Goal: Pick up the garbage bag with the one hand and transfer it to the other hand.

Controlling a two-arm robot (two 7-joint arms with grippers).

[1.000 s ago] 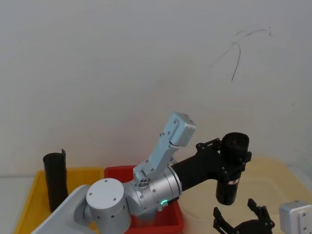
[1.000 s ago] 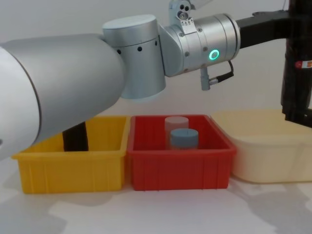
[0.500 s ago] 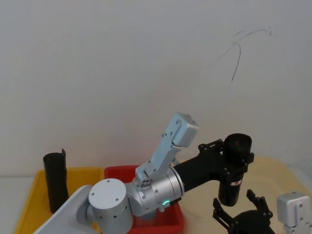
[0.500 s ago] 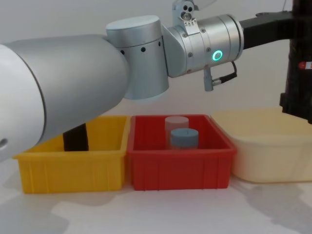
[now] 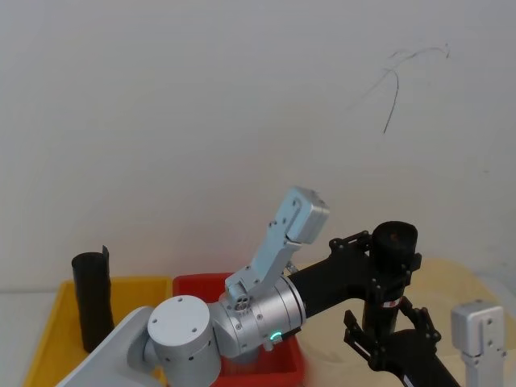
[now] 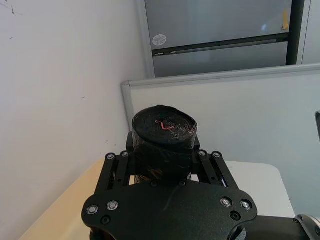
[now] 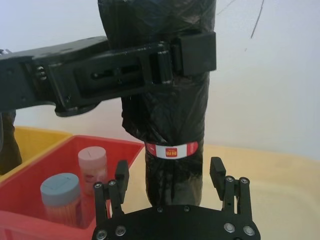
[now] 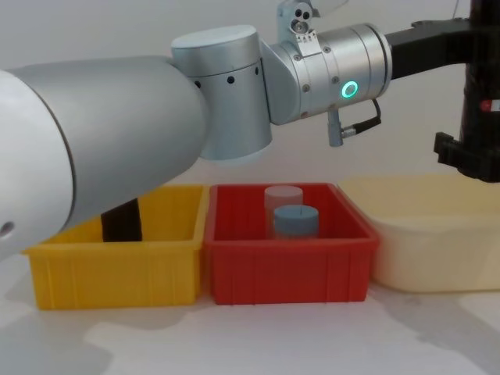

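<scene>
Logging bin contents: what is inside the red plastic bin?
Inside the red plastic bin stand a short grey-blue jar and, behind it, a pale pink jar; the front wall hides their bases.

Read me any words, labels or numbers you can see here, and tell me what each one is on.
Red-and-white label on the garbage bag, which the left gripper clamps, just above the open right gripper: print too small to read.
Round sticker on the grey cabinet: blurred, unreadable.
No other text can be made out.
</scene>
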